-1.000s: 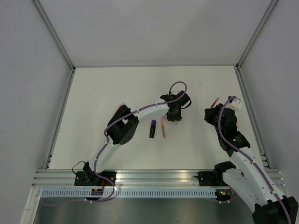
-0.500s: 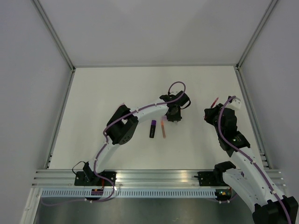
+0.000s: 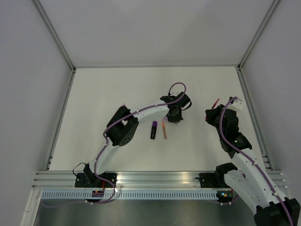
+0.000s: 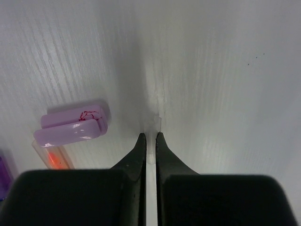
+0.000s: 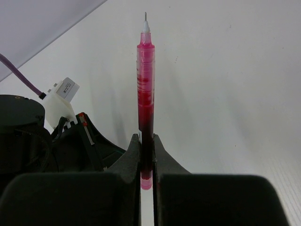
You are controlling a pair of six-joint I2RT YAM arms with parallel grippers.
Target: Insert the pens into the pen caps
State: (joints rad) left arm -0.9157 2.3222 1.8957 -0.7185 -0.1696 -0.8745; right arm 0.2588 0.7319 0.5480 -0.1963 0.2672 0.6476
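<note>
My right gripper [image 3: 212,112] is shut on a pink-red pen [image 5: 145,94] near its tail, with the bare tip pointing away from it. The pen also shows in the top view [image 3: 216,101]. My left gripper [image 3: 173,116] is low over the table, its jaws almost together on a thin pale translucent piece [image 4: 151,153] that I cannot identify. A lilac cap [image 4: 73,126] lies just left of the left gripper [image 4: 150,137], at the end of the orange pen [image 3: 164,130]. The black pen with a purple end [image 3: 153,130] lies beside it.
The left arm reaches over the table's middle. The white enclosure walls and metal frame rails [image 3: 251,106] border the table. The right arm's body [image 5: 28,136] shows beside the held pen.
The left gripper has closed. The right arm and the pens on the table have not moved.
</note>
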